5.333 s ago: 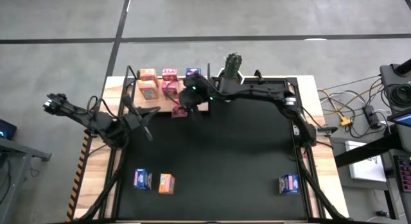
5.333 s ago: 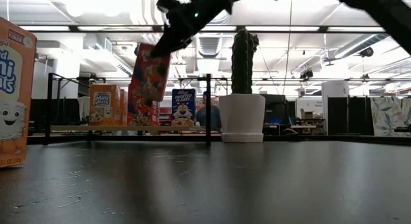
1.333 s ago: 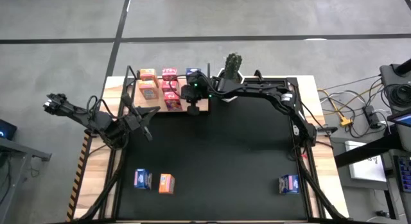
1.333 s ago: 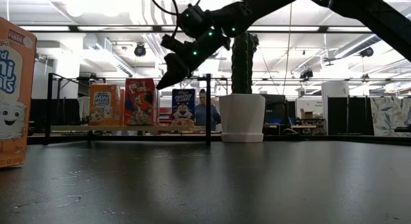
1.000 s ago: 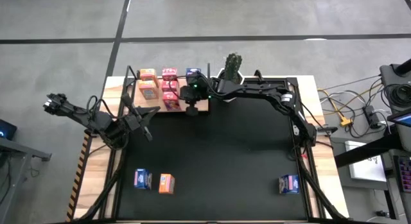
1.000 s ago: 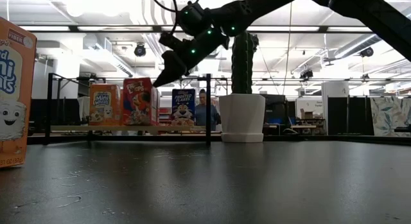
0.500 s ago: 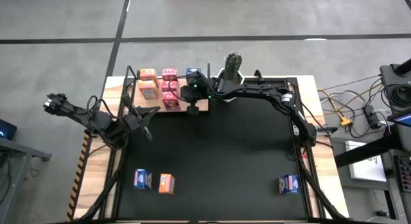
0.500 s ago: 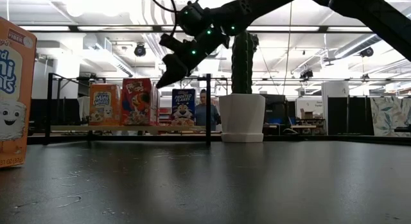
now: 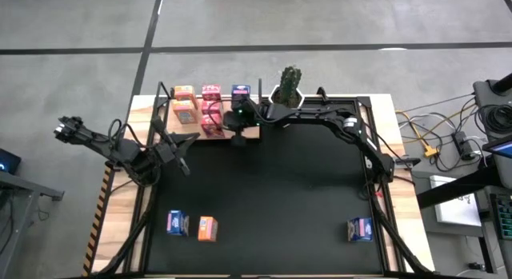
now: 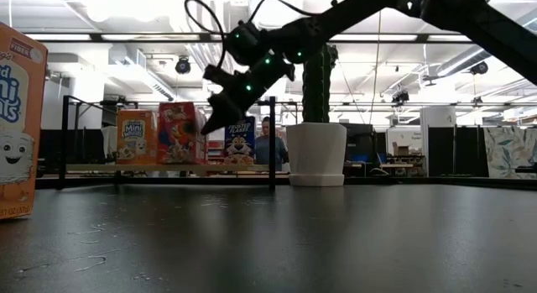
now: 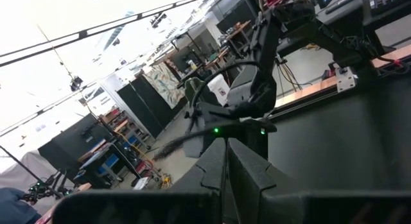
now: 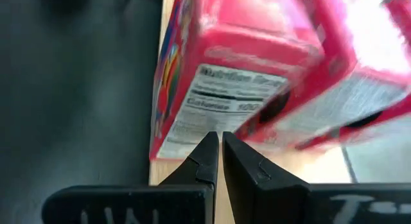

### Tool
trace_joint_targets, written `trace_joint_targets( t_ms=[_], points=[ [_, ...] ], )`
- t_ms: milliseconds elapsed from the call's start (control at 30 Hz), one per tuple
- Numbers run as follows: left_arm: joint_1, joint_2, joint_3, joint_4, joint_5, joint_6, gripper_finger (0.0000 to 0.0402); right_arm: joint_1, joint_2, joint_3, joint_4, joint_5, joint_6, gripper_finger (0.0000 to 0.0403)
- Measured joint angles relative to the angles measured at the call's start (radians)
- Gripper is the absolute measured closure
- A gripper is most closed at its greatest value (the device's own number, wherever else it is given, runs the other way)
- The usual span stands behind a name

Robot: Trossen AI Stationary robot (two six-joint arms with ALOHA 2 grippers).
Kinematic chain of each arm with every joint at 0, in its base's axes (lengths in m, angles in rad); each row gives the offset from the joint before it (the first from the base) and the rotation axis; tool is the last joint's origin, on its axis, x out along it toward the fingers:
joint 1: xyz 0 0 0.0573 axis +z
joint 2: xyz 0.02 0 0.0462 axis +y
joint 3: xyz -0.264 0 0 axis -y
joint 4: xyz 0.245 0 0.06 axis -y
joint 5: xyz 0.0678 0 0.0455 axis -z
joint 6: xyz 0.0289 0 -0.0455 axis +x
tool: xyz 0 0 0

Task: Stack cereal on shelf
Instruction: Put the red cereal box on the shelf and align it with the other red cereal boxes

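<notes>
Now that the right claw (image 9: 238, 137) has let go of the pink-red box (image 9: 214, 128) and closed empty beside it, that box stands on the shelf (image 9: 254, 133). Six boxes there (three pink-red, two orange, one blue); three wait on the surface (image 9: 280, 207): two blue, one orange. Left claw (image 9: 182, 165) idles shut.

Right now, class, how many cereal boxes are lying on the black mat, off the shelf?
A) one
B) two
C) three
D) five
C: the high view shows a blue box and an orange box side by side near the mat's front left, plus a second blue box alone at the front right; the other boxes sit on the shelf.
</notes>
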Motion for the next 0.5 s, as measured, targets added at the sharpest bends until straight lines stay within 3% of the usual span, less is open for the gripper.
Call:
trace_joint_targets(
  t_ms=[500],
  points=[
    [0.0, 0.002, 0.0, -0.002, 0.0, 0.007, 0.0402, 0.0, 0.0, 0.013, -0.003, -0.002, 0.013, 0.039]
  ],
)
